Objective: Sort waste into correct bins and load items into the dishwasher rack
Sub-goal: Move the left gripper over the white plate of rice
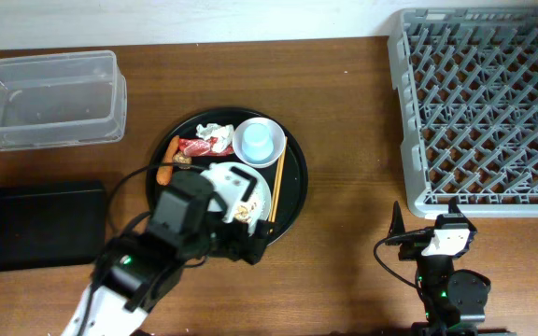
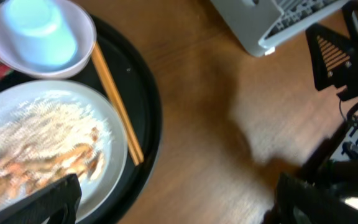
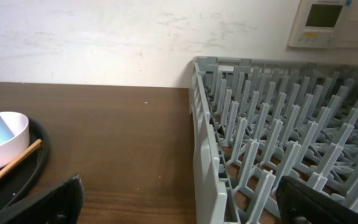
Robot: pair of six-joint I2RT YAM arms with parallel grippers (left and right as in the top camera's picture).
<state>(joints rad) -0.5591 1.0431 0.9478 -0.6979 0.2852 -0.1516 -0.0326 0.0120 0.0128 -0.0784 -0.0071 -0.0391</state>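
A round white plate [image 1: 253, 184] with rice and brown scraps [image 2: 48, 155] lies on the large round black tray [image 1: 293, 191]. Behind it a light blue cup [image 1: 259, 140] sits upside down in a small white bowl [image 1: 242, 151]. Wooden chopsticks [image 1: 276, 185] lie along the plate's right side. An orange carrot [image 1: 169, 160], a red wrapper [image 1: 196, 147] and a white tissue [image 1: 215, 133] lie at the tray's left. My left gripper [image 1: 250, 239] is open and empty over the tray's front right edge, its fingers astride the plate's rim and bare table [image 2: 179, 205]. My right gripper [image 1: 426, 217] is open and empty in front of the grey dishwasher rack [image 1: 484, 103].
The clear tub with a white label [image 1: 49, 98] stands at the back left. The flat black rectangular tray [image 1: 40, 224] lies at the front left. The rack's near corner [image 3: 207, 155] sits between my right fingers in the right wrist view. A wall stands behind the table.
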